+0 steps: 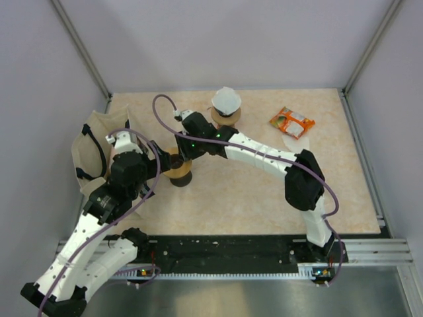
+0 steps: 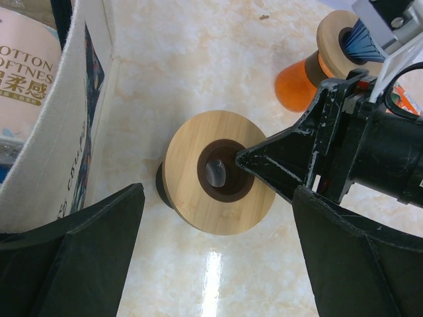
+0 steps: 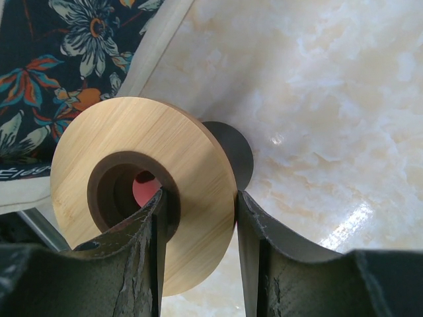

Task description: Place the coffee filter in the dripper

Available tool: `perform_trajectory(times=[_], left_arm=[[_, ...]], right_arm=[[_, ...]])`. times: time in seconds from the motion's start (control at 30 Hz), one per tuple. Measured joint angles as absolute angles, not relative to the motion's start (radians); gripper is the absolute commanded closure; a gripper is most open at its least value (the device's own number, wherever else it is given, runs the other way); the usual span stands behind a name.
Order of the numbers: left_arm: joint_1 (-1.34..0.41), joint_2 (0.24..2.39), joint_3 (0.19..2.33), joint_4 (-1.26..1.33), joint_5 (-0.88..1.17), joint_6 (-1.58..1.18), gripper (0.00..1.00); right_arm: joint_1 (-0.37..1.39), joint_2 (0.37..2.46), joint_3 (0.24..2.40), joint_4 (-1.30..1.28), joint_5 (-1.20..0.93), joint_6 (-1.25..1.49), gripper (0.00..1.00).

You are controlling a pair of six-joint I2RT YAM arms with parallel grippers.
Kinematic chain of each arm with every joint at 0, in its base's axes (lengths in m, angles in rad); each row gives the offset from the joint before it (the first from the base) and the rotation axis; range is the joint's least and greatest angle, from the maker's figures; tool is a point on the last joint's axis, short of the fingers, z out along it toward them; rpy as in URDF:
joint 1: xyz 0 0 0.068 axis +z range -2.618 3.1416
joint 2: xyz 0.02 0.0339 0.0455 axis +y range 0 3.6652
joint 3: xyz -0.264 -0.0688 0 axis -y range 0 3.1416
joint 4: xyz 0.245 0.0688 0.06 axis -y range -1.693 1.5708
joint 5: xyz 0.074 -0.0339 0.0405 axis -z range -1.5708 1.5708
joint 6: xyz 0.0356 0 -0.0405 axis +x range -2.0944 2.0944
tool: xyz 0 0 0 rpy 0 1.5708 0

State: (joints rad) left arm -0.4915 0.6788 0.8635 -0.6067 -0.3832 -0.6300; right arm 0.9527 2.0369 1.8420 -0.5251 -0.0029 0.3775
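A dripper with a round wooden collar and a dark centre hole [image 1: 177,172] stands at the table's centre left. It also shows in the left wrist view [image 2: 198,198] and the right wrist view [image 3: 132,132]. My right gripper [image 1: 182,157] [image 3: 198,218] is shut on the collar, one finger in the hole and one outside the rim. My left gripper [image 1: 157,170] [image 2: 218,264] is open and empty, just left of the dripper. A white coffee filter [image 1: 227,100] sits on a second wooden-collared stand [image 1: 227,119] at the back.
A cream tote bag [image 1: 92,142] with a floral outer side lies at the left, close to the dripper. An orange packet [image 1: 291,121] lies at the back right. The cage's walls close in the table on three sides.
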Motion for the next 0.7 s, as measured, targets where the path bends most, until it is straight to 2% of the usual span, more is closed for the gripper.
perform_trajectory(times=[0.07,0.1,0.2,0.33,0.43,0.47,0.5,0.7], left_arm=[[-0.492,0.679,0.863,-0.607,-0.383,-0.630,0.01],[-0.492,0.679,0.863,-0.607,-0.383,-0.630,0.01],[-0.492,0.679,0.863,-0.607,-0.383,-0.630,0.01],[-0.492,0.684,0.863,-0.607,-0.383,-0.630,0.01],[-0.492,0.686,0.863,-0.607,-0.383,-0.630,0.01],[-0.492,0.686,0.863,-0.607,-0.382,-0.630,0.01],[-0.492,0.688,0.863,-0.606,-0.383,-0.630,0.01],[-0.492,0.701,0.863,-0.598,-0.364,-0.628,0.01]], right_arm=[[0.953,2.045,1.842,-0.531,-0.004,0.376,0.62],[0.953,2.047,1.842,-0.535,-0.004,0.376,0.55],[0.953,2.051,1.842,-0.539,-0.009,0.376,0.43],[0.953,2.051,1.847,-0.542,-0.010,0.374,0.35],[0.953,2.052,1.860,-0.541,-0.010,0.369,0.19],[0.953,2.052,1.867,-0.542,-0.009,0.368,0.08],[0.953,2.052,1.874,-0.542,-0.009,0.366,0.02],[0.952,2.016,1.880,-0.538,0.073,0.344,0.01]])
